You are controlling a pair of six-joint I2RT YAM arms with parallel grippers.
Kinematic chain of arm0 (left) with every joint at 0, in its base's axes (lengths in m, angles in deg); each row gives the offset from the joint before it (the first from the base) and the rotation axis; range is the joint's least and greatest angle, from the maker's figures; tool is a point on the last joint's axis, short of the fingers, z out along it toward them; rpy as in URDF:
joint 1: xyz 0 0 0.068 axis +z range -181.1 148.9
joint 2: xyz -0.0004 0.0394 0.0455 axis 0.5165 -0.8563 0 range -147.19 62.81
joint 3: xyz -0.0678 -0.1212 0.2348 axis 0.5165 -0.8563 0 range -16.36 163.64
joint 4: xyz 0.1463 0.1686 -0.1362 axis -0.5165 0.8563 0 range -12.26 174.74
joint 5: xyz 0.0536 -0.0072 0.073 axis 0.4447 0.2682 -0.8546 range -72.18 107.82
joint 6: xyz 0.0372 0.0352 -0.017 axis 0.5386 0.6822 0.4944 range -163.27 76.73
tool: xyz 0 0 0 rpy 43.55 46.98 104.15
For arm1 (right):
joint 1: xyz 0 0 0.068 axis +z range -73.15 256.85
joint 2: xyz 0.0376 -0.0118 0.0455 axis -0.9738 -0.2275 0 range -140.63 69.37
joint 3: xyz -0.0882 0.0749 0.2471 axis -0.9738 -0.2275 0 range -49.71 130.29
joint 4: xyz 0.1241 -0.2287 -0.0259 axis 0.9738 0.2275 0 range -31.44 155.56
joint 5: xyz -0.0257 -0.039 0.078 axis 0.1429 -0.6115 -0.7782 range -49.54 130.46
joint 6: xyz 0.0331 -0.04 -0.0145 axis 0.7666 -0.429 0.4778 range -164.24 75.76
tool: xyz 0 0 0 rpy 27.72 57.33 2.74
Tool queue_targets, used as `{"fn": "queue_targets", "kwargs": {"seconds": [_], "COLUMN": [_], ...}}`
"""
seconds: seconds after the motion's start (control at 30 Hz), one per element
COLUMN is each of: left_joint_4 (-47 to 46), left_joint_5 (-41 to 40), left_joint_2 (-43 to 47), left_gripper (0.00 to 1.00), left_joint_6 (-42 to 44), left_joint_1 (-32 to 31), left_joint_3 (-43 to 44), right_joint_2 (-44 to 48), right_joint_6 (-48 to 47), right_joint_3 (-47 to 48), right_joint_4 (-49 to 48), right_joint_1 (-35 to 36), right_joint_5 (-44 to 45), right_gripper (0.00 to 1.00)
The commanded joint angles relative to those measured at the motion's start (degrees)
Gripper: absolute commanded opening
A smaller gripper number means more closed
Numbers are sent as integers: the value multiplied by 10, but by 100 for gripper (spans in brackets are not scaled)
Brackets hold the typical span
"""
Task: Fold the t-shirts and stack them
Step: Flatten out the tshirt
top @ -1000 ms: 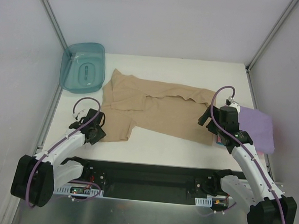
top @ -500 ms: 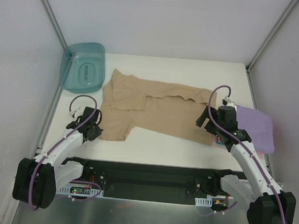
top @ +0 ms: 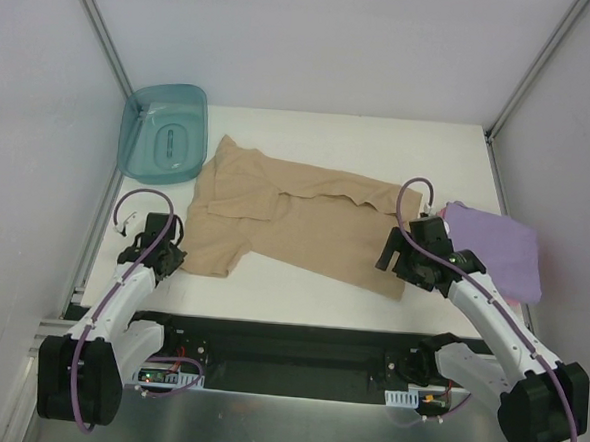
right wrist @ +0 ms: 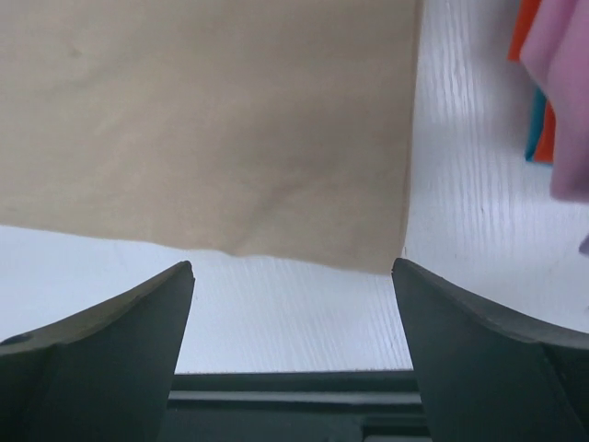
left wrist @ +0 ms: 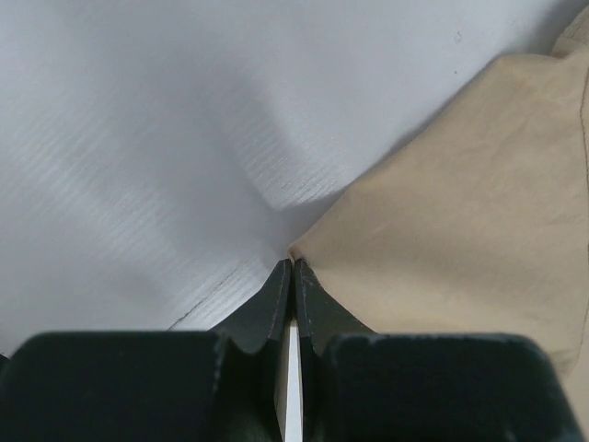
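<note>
The tan t-shirt (top: 305,217) lies spread out across the middle of the table. My left gripper (top: 169,258) is at its near left corner, shut on the tip of that corner (left wrist: 304,250). My right gripper (top: 391,259) is open and empty over the shirt's near right corner, with the hem (right wrist: 276,247) just beyond its fingertips. A folded lavender t-shirt (top: 498,252) lies at the right edge and also shows in the right wrist view (right wrist: 563,92). An orange-pink cloth edge (right wrist: 521,28) peeks out beneath it.
A teal plastic tub (top: 163,133) stands at the back left corner. White walls enclose the table on three sides. The black front rail (top: 288,343) runs along the near edge between the arm bases.
My left gripper has moved left, dragging the tan shirt's corner with it. The whole shirt has shifted left. My right gripper has moved left, away from the lavender shirt to the hem corner.
</note>
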Motion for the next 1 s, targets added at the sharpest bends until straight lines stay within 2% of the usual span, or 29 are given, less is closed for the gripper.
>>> {"fn": "queue_targets", "kwargs": {"seconds": [0.0,0.2,0.27,0.3,0.33,0.4,0.5,0.67,0.97], "left_joint_4": [-23,-62,-65,-65,-66,-73,-79,-90,-91], "left_joint_5": [19,64,62,61,63,68,69,77,78], "left_joint_2": [-5,-6,1,9,13,27,44,47,33], "left_gripper": [0,0,0,0,0,0,0,0,0], "left_joint_6": [29,63,64,64,66,69,70,77,76], "left_joint_1": [5,6,6,6,6,6,6,6,6], "left_joint_3": [-15,-26,-31,-32,-35,-40,-49,-54,-52], "right_joint_2": [34,12,-2,-7,-19,-33,-56,-87,-152], "right_joint_6": [78,92,88,90,90,92,91,92,83], "right_joint_3": [-27,-45,-51,-55,-57,-59,-55,-62,-60], "right_joint_4": [72,79,60,44,40,38,36,15,-38], "right_joint_1": [7,7,7,7,7,7,7,6,0], "right_joint_5": [-9,40,20,16,16,36,59,61,49], "right_gripper": [92,82,76,70,69,61,55,52,40]}}
